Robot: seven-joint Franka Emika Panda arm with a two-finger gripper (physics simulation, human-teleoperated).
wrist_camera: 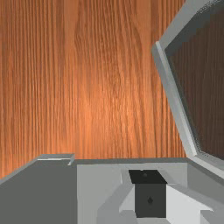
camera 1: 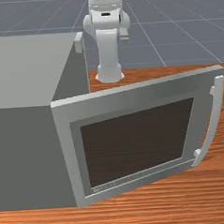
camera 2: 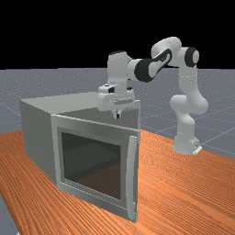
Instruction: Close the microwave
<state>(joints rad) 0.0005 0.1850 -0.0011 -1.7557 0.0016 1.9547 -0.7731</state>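
Going from the far view's left, you have the boxy grey metal microwave body (camera 2: pixel 39 133) on the orange-brown wooden worktop (camera 2: pixel 183 183). Next comes its grey-framed, dark-windowed door (camera 2: pixel 92 160), standing open, with a long, curved, pale grey handle (camera 2: pixel 131 174). Above the door's top edge there hangs your white two-fingered end effector (camera 2: pixel 118 114), fingers (wrist_camera: pixel 142 199) together. Rightmost stands the base of your white-and-grey jointed arm (camera 2: pixel 186 119).

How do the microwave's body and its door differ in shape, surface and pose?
The body is a deep box; the door is a thin panel. The body's outer side is plain, while the door carries a dark window and a handle. The body sits squarely; the door stands swung open from it. Both are grey.
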